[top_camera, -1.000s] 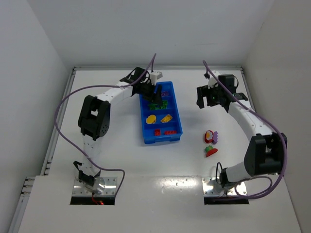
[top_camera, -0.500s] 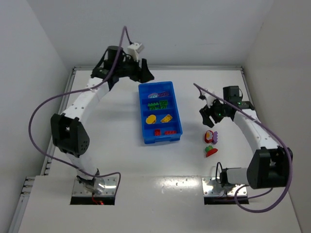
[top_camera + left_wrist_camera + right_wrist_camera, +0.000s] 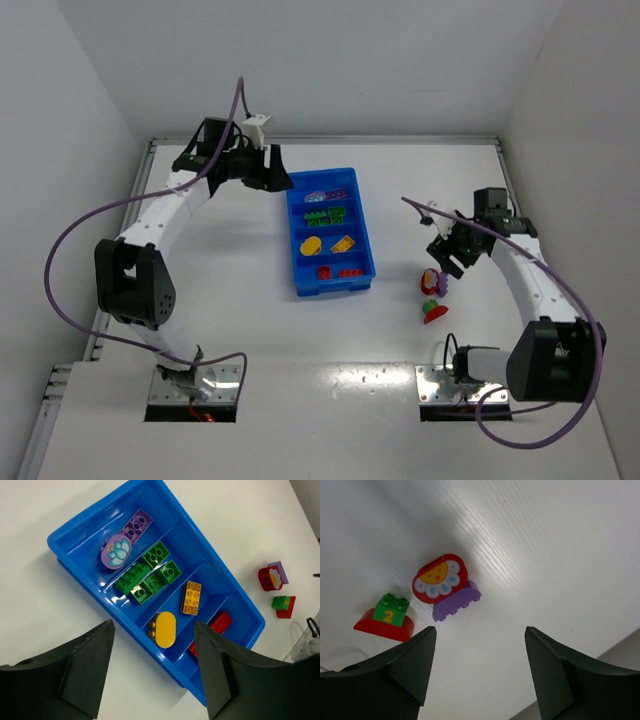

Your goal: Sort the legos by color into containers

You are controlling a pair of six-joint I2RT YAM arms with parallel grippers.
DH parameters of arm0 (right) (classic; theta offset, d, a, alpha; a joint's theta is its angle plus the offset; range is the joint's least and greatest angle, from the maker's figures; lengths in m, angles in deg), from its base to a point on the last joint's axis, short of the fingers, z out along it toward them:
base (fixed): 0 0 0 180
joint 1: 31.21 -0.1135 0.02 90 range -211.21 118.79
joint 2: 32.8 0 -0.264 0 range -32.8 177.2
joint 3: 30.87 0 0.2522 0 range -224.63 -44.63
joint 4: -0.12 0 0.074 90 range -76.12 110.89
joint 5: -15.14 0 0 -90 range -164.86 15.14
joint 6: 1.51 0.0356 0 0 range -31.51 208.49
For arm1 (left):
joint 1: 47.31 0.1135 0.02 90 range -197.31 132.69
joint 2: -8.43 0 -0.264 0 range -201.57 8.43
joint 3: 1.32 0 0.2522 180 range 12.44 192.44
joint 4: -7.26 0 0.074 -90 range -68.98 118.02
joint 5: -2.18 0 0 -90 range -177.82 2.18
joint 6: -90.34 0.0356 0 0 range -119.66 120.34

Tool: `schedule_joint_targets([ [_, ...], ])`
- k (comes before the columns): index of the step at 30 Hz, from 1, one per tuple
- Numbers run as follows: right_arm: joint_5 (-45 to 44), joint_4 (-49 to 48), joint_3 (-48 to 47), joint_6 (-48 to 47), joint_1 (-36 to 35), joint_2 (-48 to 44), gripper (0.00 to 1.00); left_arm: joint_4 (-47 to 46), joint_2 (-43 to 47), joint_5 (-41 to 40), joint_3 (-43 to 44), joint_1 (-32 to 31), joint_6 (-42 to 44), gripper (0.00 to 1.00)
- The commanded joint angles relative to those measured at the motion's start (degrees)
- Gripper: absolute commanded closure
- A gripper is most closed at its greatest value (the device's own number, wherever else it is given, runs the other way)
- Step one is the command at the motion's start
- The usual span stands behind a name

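While four loose legos lie out on the white table (image 3: pixel 250 310), well apart from their tray, I count the sorting as partly done. A red rounded plastic lego with a flower face (image 3: pixel 440 578) touches a flat purple plastic block (image 3: pixel 456 601). Just beside them, a small green plastic block marked 2 (image 3: pixel 391 610) rests against a red curved plastic piece (image 3: pixel 385 625); on it or beside it, I cannot tell.

My right pincer (image 3: pixel 480 635) hovers just beyond this group, jaws wide and holding nothing. Off to my left sits the bright blue plastic tray (image 3: pixel 200 545), with purple pieces (image 3: pixel 122 542) in its far compartment, then green bricks (image 3: pixel 147 575), yellow pieces (image 3: pixel 177 612), and red bricks (image 3: pixel 215 625) nearest me. My left pincer (image 3: pixel 152 630) hangs near the tray's far left corner, also spread and empty.

I judge the step in hand to be the reach for a straggler. Next I should lower my right pincer, straddle one piece and close without dragging its neighbour along. The flower-faced one looks easiest, and it would go to the red compartment.
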Motion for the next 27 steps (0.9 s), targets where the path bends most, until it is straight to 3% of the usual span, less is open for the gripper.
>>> schedule_joint_targets([
  [1,-2.02,-0.10,0.35,-2.14,0.80,-3.80,0.28,-0.92,4.18,0.54,-0.04,-0.27,0.91,0.26],
  [6,-2.02,-0.10,3.68,-5.46,1.94,-6.96,0.25,-0.92,2.17,2.29,1.01,-0.27,0.39,0.11],
  [14,0.44,0.43,4.48,-14.00,3.70,-5.49,0.24,-0.92,2.68,6.06,0.93,-0.27,1.78,0.00],
  [20,6.84,2.45,0.97,-16.72,4.84,1.72,0.19,0.12,3.22,4.68,-0.39,-0.27,1.61,0.00],
  [27,7.47,1.22,-1.92,-21.12,4.84,9.28,0.18,0.66,3.74,3.62,-0.39,0.26,3.19,0.00],
])
